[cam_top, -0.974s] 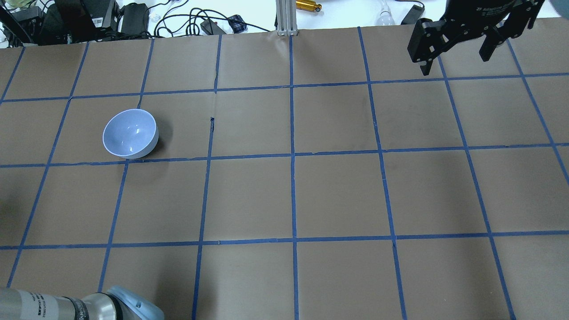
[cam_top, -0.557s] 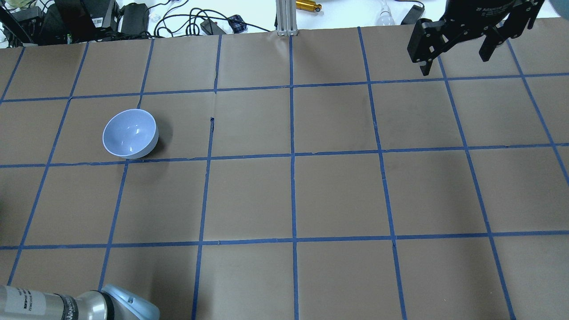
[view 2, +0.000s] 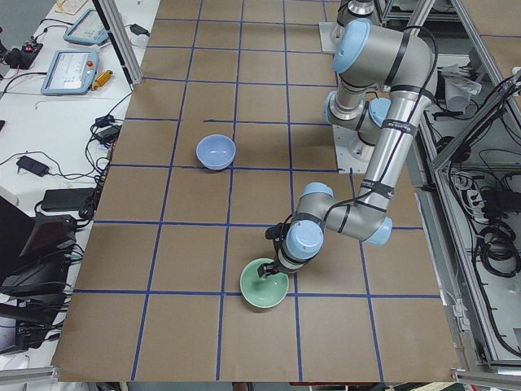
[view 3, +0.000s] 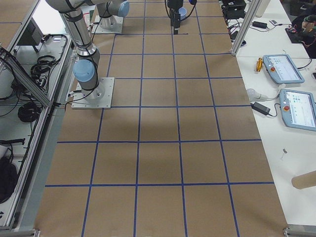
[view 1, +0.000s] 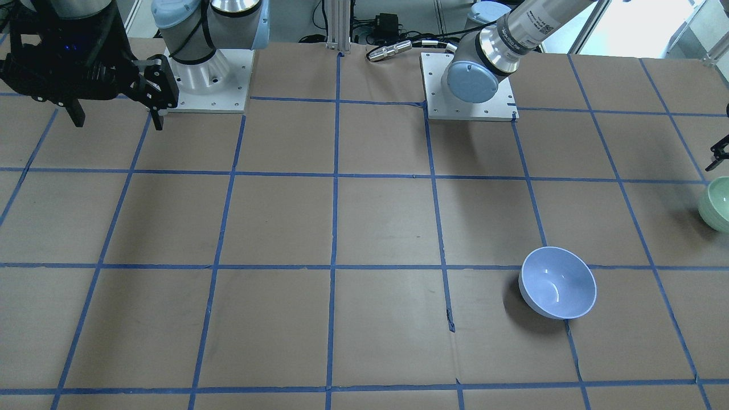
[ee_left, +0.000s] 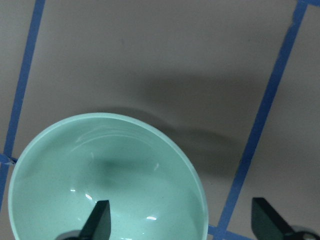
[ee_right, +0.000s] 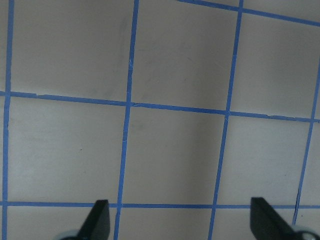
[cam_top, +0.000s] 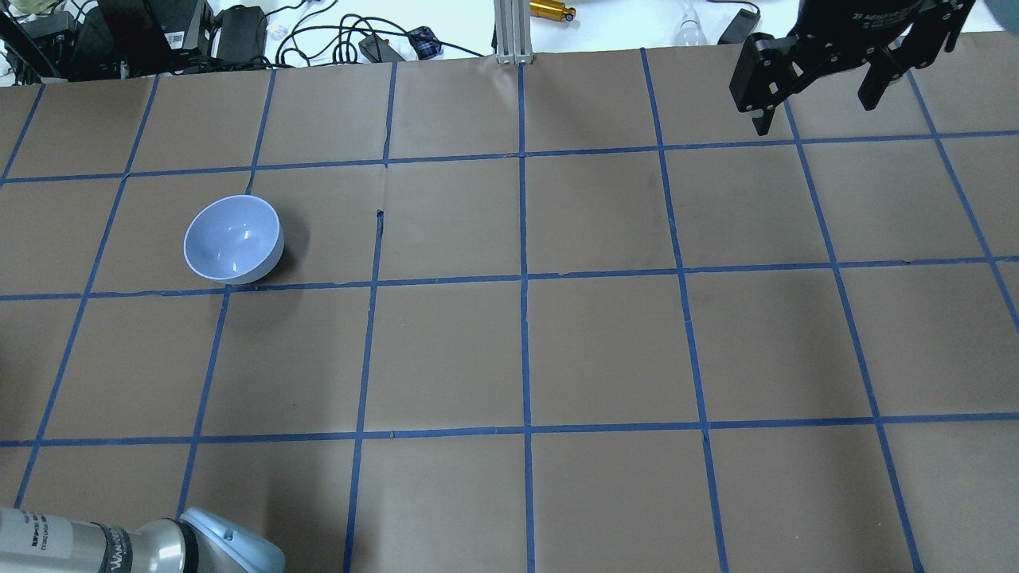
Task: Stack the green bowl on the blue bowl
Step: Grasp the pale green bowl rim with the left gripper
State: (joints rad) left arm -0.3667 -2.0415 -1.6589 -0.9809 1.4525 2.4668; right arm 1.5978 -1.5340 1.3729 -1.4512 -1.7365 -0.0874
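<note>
The green bowl [ee_left: 105, 180] stands upright near the table's left end, also seen in the exterior left view [view 2: 264, 285] and at the front-facing view's right edge [view 1: 717, 202]. My left gripper [ee_left: 182, 222] is open and still above its rim, one finger [ee_left: 98, 220] over the bowl and the other [ee_left: 265, 220] outside. It hangs low over the bowl [view 2: 273, 262]. The blue bowl [cam_top: 233, 239] sits upright and empty further along the table [view 1: 558, 282] [view 2: 216, 151]. My right gripper [cam_top: 816, 111] is open and empty, high above the far right of the table [view 1: 117, 121] [ee_right: 182, 222].
The brown table has a blue tape grid [cam_top: 525, 278]. The two arm bases [view 1: 208, 80] [view 1: 470, 85] stand at the robot's edge. Cables and power bricks [cam_top: 239, 32] and an aluminium post [cam_top: 513, 32] lie beyond the far edge. Tablets [view 3: 284, 69] sit on a side bench.
The left arm's elbow at the overhead view's bottom left has slid slightly left. The right gripper and the blue bowl have not moved.
</note>
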